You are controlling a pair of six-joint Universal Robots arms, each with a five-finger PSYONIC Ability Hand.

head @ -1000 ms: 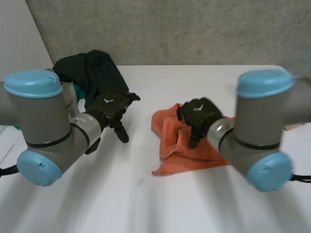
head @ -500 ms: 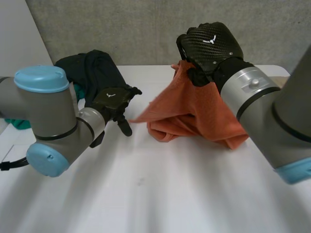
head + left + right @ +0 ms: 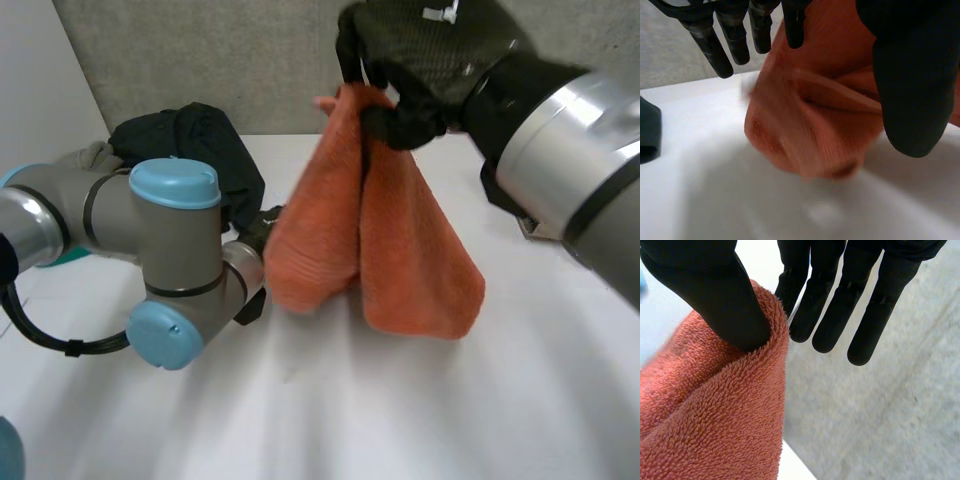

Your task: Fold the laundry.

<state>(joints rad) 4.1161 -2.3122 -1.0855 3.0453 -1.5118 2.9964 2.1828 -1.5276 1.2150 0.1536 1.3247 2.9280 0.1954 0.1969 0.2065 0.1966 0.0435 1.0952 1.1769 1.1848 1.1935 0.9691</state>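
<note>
The white worktop (image 3: 420, 400) stretches under both arms. The robot's right arm (image 3: 570, 150) reaches in high over it, the left arm (image 3: 170, 260) low. From the right hand (image 3: 420, 50) an orange towel (image 3: 400, 250) hangs in two long folds, gathered to a peak at the fingers and widening below them; whether its lower edge touches the worktop cannot be told. In the right wrist view the thumb (image 3: 715, 295) presses the towel's bunched top edge (image 3: 715, 415) against the straight fingers (image 3: 825, 315), a pinch hold on the cloth. A heap of dark clothes (image 3: 200, 140) lies at the back of the worktop, beyond the left arm and well apart from the right hand's fingers. The left hand (image 3: 910, 75) sits low beside the hanging towel: in its wrist view the fingers (image 3: 730, 35) are straight and spread, holding nothing, with the towel's lower folds (image 3: 815, 125) just past the fingertips and next to the thumb.
</note>
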